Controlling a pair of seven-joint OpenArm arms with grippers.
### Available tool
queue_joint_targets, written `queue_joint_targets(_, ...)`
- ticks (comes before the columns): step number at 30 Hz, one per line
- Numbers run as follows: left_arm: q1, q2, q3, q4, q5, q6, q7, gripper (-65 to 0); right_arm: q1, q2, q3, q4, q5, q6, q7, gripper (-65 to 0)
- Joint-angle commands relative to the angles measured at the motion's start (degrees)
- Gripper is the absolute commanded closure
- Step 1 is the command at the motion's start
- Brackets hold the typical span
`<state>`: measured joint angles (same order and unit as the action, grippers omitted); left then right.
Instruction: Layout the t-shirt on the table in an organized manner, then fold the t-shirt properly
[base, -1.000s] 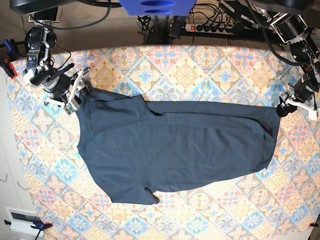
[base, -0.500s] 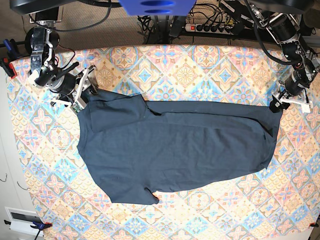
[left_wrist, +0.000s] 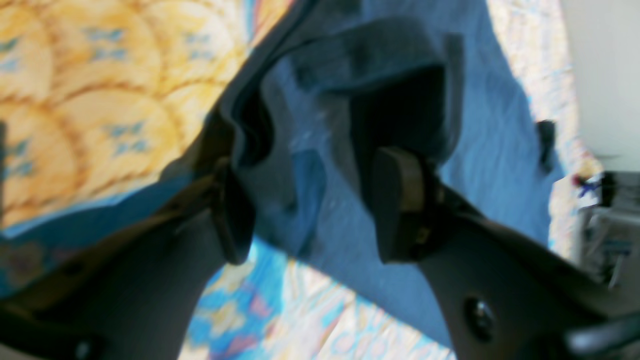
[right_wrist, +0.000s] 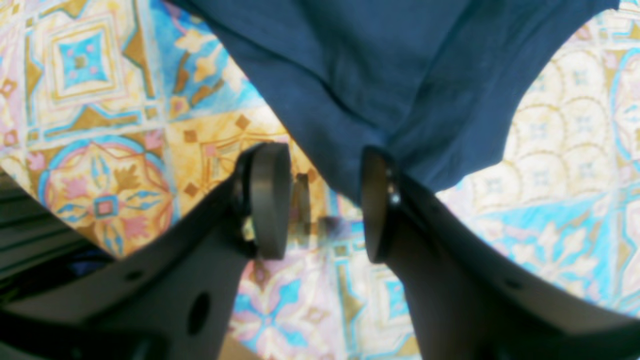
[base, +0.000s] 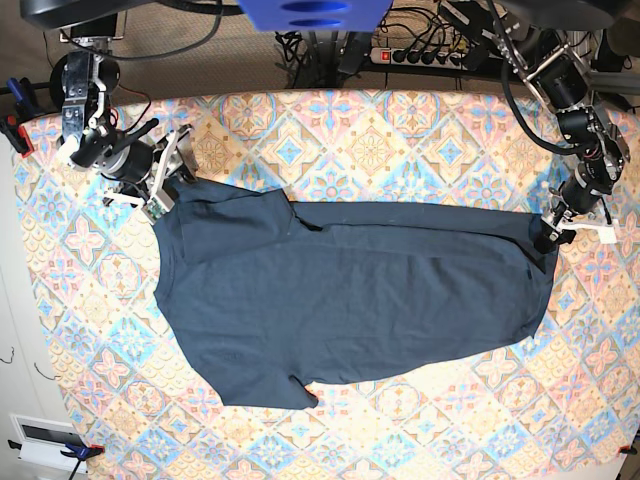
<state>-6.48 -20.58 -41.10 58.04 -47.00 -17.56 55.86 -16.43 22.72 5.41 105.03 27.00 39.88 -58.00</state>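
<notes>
Base view shows the left gripper (base: 548, 238) shifted inward from the table (base: 400, 130) edge over the last second, so it now sits right at the hem corner of the t-shirt (base: 350, 300). The right gripper (base: 165, 185) has edged slightly sideways at the shoulder corner. The shirt itself lies spread lengthwise across the middle of the table and has barely moved, so the layout looks close to done, with the upper sleeve still folded over the chest. In the right wrist view, the right gripper (right_wrist: 322, 200) is released: table pattern shows between its pads, and the cloth touches only one of them. In the left wrist view, a bunched fold of navy cloth sits between the separated pads of the left gripper (left_wrist: 310, 200), but the picture is blurred and I cannot tell whether the fold is pinched or merely draped there. The collar label is not visible.
</notes>
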Motion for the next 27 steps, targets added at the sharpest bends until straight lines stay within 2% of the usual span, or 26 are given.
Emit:
queue_joint_targets(1, -0.7, 0.1, 0.1, 0.3, 0.2, 0.2, 0.8, -29.5, -0.1, 0.8, 0.5, 0.9, 0.4, 0.1, 0.8, -22.1)
queue_joint_targets(3, -0.9, 0.4, 0.2, 0.3, 0.0, 0.2, 0.8, -17.0, -0.8, 0.8, 1.2, 1.0, 0.4, 0.1, 0.8, -22.1)
queue_joint_targets(5, -0.9, 0.4, 0.2, 0.3, 0.0, 0.2, 0.8, -0.3, -2.1, 0.7, 3.7, 1.0, 0.4, 0.1, 0.7, -22.1)
queue_joint_targets(9, -0.9, 0.2, 0.2, 0.3, 0.0, 0.2, 0.8, 0.0, -3.6, 0.7, 6.7, 1.0, 0.4, 0.1, 0.5, -22.3)
queue_joint_targets(14, -0.6, 0.1, 0.2, 0.3, 0.0, 0.2, 0.9, 0.0, -3.2, 0.6, 7.0, 0.8, 0.5, 0.1, -2.9, -23.6)
queue_joint_targets(19, -0.5, 0.1, 0.2, 0.3, 0.0, 0.2, 1.0, 0.0, -3.1, 0.4, 7.0, 0.3, 0.6, 0.1, -3.1, -34.2)
queue_joint_targets(22, -0.3, 0.1, 0.2, 0.3, 0.0, 0.2, 1.0, 0.0, -3.0, 0.4, 7.0, -0.6, 3.5, 0.1, -3.1, -38.5)
queue_joint_targets(27, 1.0, 0.1, 0.2, 2.4, 0.0, 0.2, 1.3, 0.0, 0.6, 0.4, 7.0, -6.7, 11.2, 0.1, -3.1, -38.8)
